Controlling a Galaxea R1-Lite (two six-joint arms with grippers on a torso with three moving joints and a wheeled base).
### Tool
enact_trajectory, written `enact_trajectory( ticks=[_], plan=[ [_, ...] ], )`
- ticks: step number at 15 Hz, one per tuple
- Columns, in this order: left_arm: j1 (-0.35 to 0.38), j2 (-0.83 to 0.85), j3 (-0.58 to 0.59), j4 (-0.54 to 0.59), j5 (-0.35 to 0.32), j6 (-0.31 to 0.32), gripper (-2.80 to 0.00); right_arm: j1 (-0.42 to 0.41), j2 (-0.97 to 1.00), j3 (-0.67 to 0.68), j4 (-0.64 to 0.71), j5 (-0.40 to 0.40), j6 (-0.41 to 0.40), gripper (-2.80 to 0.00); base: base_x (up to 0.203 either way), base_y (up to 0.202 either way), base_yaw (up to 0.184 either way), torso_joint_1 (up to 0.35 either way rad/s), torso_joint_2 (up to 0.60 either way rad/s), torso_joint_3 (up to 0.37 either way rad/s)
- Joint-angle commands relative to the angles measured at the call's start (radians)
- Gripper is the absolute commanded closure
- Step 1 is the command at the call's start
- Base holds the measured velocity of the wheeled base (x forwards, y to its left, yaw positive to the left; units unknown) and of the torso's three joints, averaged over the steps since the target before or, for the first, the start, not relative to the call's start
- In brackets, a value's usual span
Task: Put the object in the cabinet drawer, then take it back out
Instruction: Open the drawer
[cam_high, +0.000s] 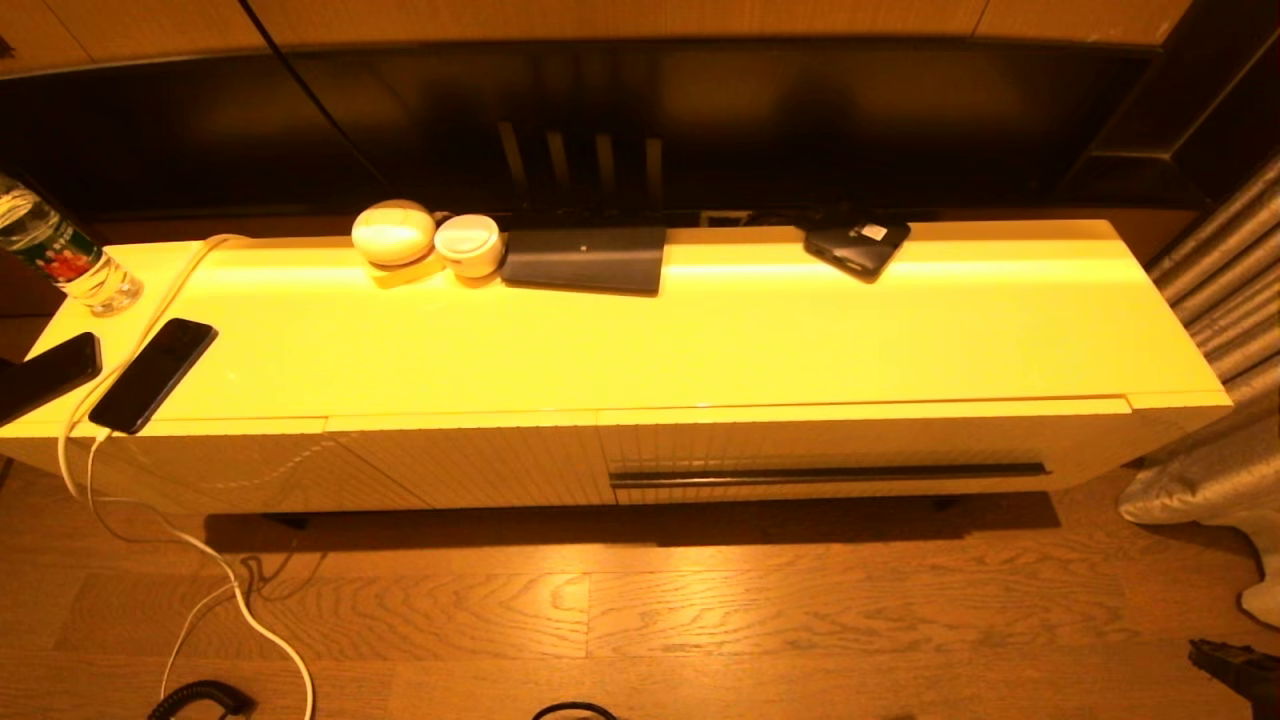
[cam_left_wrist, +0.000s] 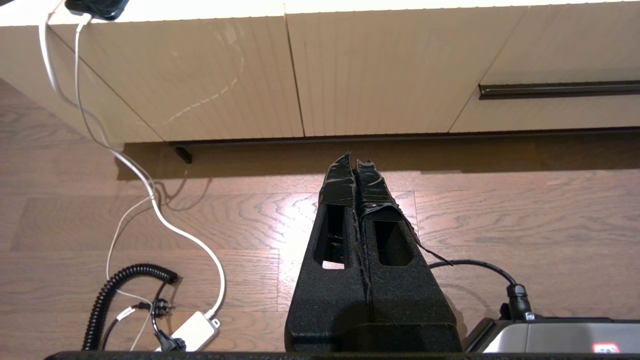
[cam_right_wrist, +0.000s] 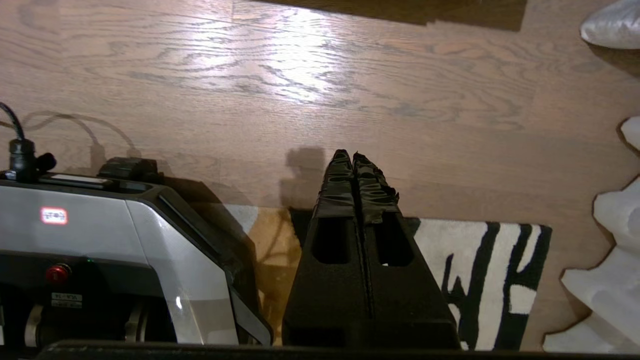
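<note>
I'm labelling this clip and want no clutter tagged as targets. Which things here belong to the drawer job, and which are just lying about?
Belongs to the job:
- cabinet drawer, closed
- right tool, shut, low over the floor
- left tool, shut, parked

The object to stow can't be told yet.

Lying about:
- two phones
- water bottle
- white cable
- dark pad
- two round white containers

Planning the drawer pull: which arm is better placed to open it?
Probably right: the drawer sits on the robot's right half, and the right gripper, shut over the floor, is nearer that side. The left gripper, also shut, faces the handle-less panels.
</note>
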Motion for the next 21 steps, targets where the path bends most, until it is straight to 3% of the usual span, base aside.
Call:
enact_trajectory(
  ticks=[1, 7, 10, 13, 17, 21],
  plan=[
    [0.000, 0.000, 0.002, 0.000, 0.001, 0.000, 0.00, 0.017, 0.018, 0.015, 0.006, -0.007, 0.000, 0.00, 0.000, 0.000, 0.000, 0.000, 0.00, 0.000],
    [0.000, 0.000, 0.003, 0.000, 0.001, 0.000, 0.00, 0.019, 0.063, 0.030, 0.037, 0.046, -0.061, 0.00, 0.000, 0.000, 0.000, 0.000, 0.00, 0.000],
    [0.000, 0.000, 0.002, 0.000, 0.001, 0.000, 0.00, 0.029, 0.157, 0.028, -0.020, 0.177, -0.239, 0.00, 0.000, 0.000, 0.000, 0.000, 0.00, 0.000],
    [0.000, 0.000, 0.002, 0.000, 0.001, 0.000, 0.00, 0.019, 0.236, 0.013, -0.058, 0.284, -0.472, 0.00, 0.000, 0.000, 0.000, 0.000, 0.00, 0.000],
    [0.000, 0.000, 0.002, 0.000, 0.001, 0.000, 0.00, 0.016, 0.463, -0.061, -0.187, 0.322, -0.630, 0.00, 0.000, 0.000, 0.000, 0.000, 0.00, 0.000],
    [0.000, 0.001, 0.002, 0.000, 0.001, 0.000, 0.00, 0.092, 0.677, -0.106, -0.362, 0.322, -0.799, 0.00, 0.000, 0.000, 0.000, 0.000, 0.00, 0.000]
  ],
)
